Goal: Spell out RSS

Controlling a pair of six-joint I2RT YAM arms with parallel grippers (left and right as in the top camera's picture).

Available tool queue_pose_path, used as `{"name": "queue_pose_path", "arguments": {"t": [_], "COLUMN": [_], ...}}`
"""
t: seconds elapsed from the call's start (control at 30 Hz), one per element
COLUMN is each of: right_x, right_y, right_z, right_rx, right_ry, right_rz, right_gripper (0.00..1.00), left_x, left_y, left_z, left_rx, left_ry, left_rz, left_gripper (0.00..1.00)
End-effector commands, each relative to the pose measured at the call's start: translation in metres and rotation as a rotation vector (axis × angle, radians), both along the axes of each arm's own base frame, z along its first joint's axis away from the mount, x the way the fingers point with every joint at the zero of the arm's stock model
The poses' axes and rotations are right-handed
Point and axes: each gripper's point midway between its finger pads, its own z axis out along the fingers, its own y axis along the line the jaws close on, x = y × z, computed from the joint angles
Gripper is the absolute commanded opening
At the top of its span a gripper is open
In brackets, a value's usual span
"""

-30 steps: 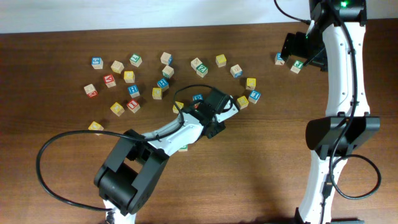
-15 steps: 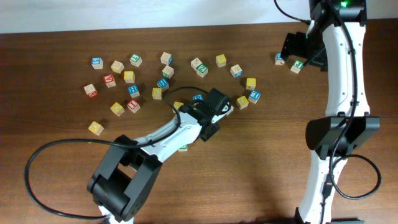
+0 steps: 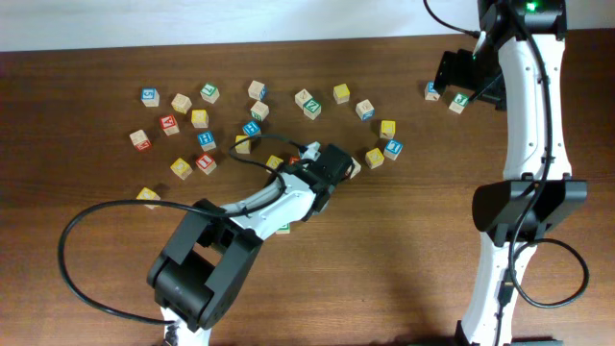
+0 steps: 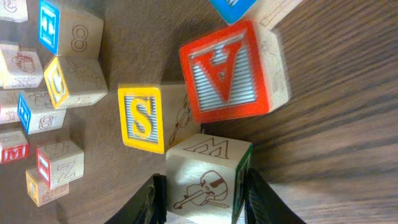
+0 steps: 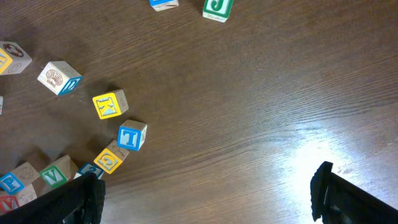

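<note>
We are moving a violin cube. Our left claw (image 4: 205, 179) is sitting around the violin cube (image 4: 206, 163), squeezing it. The yellow S cube (image 4: 144, 118) is lying just beside it, but the claw already has its cube. Our right claw (image 5: 205, 186) is hanging wide apart.

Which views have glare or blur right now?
Right wrist: a bright glare patch on the table, the rest sharp. Left wrist: no glare; the red A block looks slightly soft at its right edge, while the violin block held in the left gripper is crisp. Overhead: evenly lit and sharp.
</note>
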Motion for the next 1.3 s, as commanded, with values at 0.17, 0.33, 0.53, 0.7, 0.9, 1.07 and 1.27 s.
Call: {"name": "queue_pose_path", "arguments": {"t": [0.17,0.33,0.53,0.7,0.9,1.07,1.27], "right_x": [-0.002,-0.002,-0.002,-0.002,-0.002,-0.002,-0.002], "right_y": [-0.003,-0.003,-0.003,-0.003,-0.003,-0.003,-0.003], "right_z": [0.005,0.005,0.005,0.005,0.005,0.005,0.005], "right_rx": [-0.010,-0.010,-0.010,-0.010,-0.010,-0.010,-0.010], "right_ry": [-0.009,-0.009,-0.009,-0.009,-0.009,-0.009,-0.009], "right_rz": [0.001,0.001,0.000,0.001,0.001,0.000,0.001], "right_gripper": [0.98,0.98,0.98,0.98,0.98,0.98,0.98], "left_x": [-0.015,-0.005,-0.007,-0.018,-0.041,-0.029,0.021], "left_y": [0.006,0.031,0.086,0.149,0.137,0.126,0.119], "left_z": [-0.021,0.007,0.004,0.004,0.002,0.012,0.093], "left_rx": [-0.036,0.181,0.237,0.228,0.244,0.203,-0.378], "left_ry": [0.067,-0.071,0.013,0.029,0.110,0.078,0.019], "left_rz": [0.062,0.070,0.187,0.454,0.434,0.436,0.576], "left_gripper": [0.25,0.27,0.25,0.28,0.34,0.33,0.66]}}
